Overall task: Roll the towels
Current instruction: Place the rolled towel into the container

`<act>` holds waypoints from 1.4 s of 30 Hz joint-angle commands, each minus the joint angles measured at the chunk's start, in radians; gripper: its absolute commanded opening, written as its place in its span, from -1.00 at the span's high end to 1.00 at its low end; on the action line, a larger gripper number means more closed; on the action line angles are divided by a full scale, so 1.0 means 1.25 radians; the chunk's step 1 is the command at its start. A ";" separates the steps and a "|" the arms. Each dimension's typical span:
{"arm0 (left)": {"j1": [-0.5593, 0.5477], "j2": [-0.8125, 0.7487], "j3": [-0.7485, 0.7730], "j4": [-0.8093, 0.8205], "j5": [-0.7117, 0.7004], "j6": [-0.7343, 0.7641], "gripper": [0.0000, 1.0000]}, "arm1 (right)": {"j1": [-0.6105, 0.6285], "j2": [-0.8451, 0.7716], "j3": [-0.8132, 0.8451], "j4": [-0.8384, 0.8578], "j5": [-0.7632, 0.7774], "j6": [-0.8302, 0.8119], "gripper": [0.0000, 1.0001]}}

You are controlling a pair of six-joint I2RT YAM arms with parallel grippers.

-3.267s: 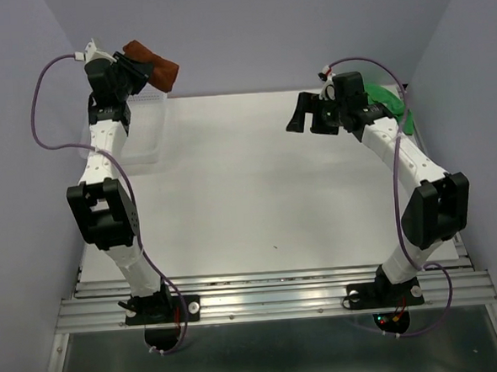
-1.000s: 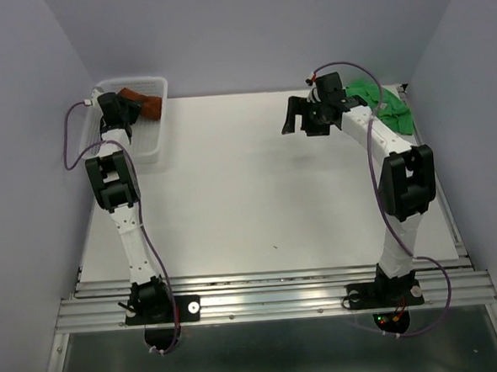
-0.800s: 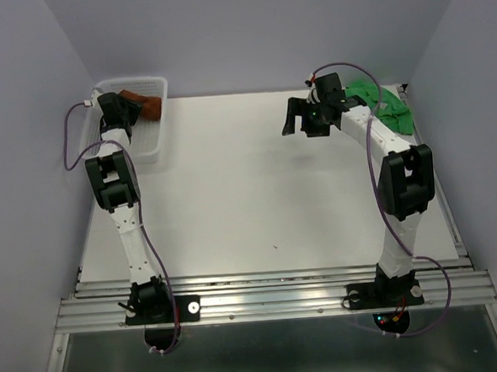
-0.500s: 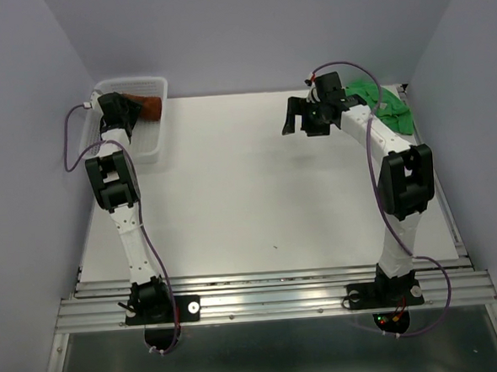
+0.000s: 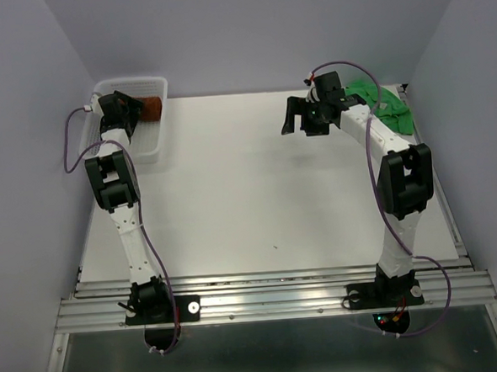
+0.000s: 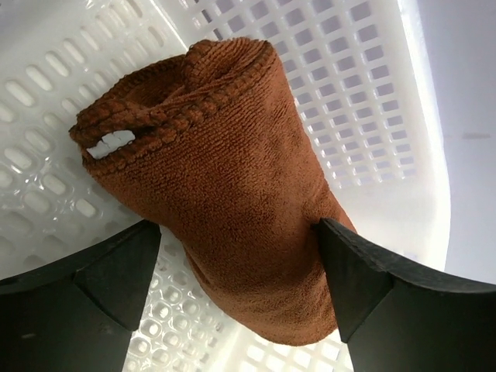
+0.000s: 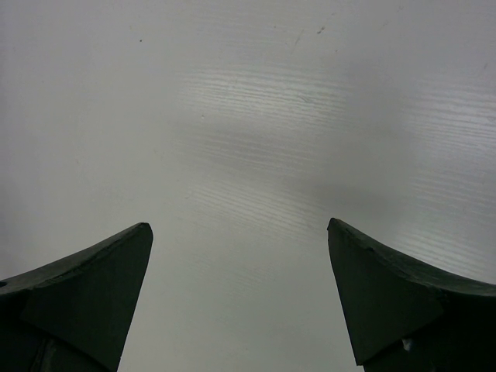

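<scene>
- Left gripper [image 6: 239, 226]: jaws spread wide, one finger on each side of the brown towel [image 6: 225, 163]. The roll fills the gap and its sides reach both fingers, but the cloth shows no squeeze.
- Brown towel: rolled into a tight cylinder, lying inside the white basket [image 6: 364, 93]. Its lower end sits in the corner where the perforated floor meets the wall.
- The roll's open end faces up-left in the left wrist view, with the spiral of layers visible and a small white tag [image 6: 108, 144] poking out of it.
- Basket: sits at the far left corner of the table [image 5: 249, 203]. In the top view, the left arm [image 5: 113, 182] is stretched out to it and the gripper is down inside.
- Right gripper [image 7: 236, 232]: jaws spread with nothing between them, hovering above bare table surface. The wrist view shows only the white tabletop.
- In the top view, the right arm [image 5: 400, 181] is extended toward the far right part of the table, with the gripper pointing left and inward.
- Green towel [image 5: 399, 116]: unrolled and crumpled in a heap at the far right edge of the table. It is just behind the right arm's forearm and apart from the right gripper's jaws.
</scene>
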 commanded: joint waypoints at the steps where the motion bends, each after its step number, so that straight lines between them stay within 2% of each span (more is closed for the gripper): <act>1: 0.021 -0.092 -0.024 -0.014 -0.021 -0.029 -0.89 | -0.006 -0.005 0.024 0.003 -0.018 -0.016 -1.00; 6: 0.022 -0.126 -0.042 -0.021 -0.018 -0.040 -0.98 | -0.006 -0.005 0.021 0.003 -0.026 -0.022 -1.00; 16: 0.021 -0.183 -0.048 -0.067 -0.013 -0.050 -0.98 | -0.006 -0.001 0.025 0.004 -0.034 -0.034 -1.00; 26: 0.021 -0.240 -0.031 -0.119 0.052 -0.041 -0.98 | -0.006 -0.006 0.041 0.015 -0.007 -0.038 -1.00; 30: 0.020 -0.329 -0.071 -0.130 0.070 -0.016 -0.98 | -0.006 -0.013 0.053 0.018 0.027 -0.023 -1.00; 35: 0.016 -0.455 -0.168 -0.215 0.092 0.049 -0.98 | -0.045 -0.022 0.080 0.017 0.146 0.018 -1.00; 39: 0.001 -0.623 -0.293 -0.264 0.037 0.112 -0.98 | -0.119 -0.028 0.101 0.017 0.201 0.027 -1.00; 42: -0.035 -0.739 -0.388 -0.295 -0.065 0.152 -0.98 | -0.163 -0.009 0.140 0.012 0.319 -0.006 -1.00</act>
